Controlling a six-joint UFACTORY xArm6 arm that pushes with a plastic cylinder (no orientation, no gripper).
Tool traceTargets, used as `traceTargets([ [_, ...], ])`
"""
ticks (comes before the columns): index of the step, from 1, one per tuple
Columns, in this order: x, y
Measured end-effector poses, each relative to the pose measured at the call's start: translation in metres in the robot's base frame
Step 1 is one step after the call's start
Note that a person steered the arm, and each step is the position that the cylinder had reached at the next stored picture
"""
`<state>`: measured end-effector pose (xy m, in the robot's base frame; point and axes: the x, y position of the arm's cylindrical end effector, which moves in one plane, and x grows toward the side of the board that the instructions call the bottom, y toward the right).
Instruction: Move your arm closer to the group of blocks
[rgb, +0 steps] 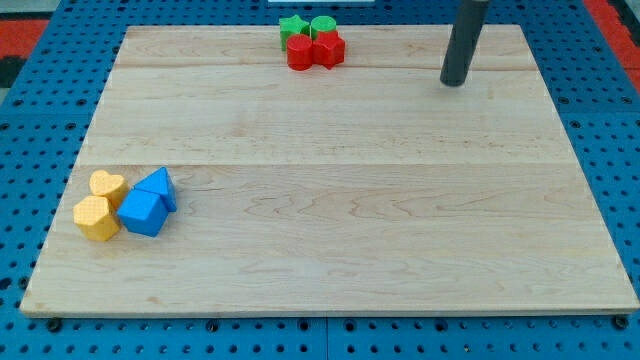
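Observation:
My tip (455, 82) rests on the wooden board (330, 170) near the view's top right. A group of blocks sits at the top centre, to the tip's left: a green star-like block (293, 26), a green round block (323, 26), a red round block (300, 53) and a red star-like block (328, 47), all touching. A second group lies at the view's lower left: a yellow heart block (107, 185), a yellow block (96, 218), a blue triangular block (158, 186) and a blue block (142, 212).
The board lies on a blue perforated table (40, 130). A red area shows at the view's top left corner (25, 25) and top right corner (615, 20).

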<state>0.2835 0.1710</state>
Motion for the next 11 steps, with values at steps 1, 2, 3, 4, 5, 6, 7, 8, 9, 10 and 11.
traceTargets([
  [1, -0.047, 0.0],
  [2, -0.073, -0.013],
  [3, -0.075, -0.061],
  [4, -0.079, -0.08],
  [5, -0.052, -0.088],
  [6, -0.03, -0.088],
  [7, -0.032, -0.09],
  [8, -0.054, -0.09],
  [9, -0.069, -0.103],
  [10, -0.07, -0.157],
  [11, -0.062, -0.219],
])
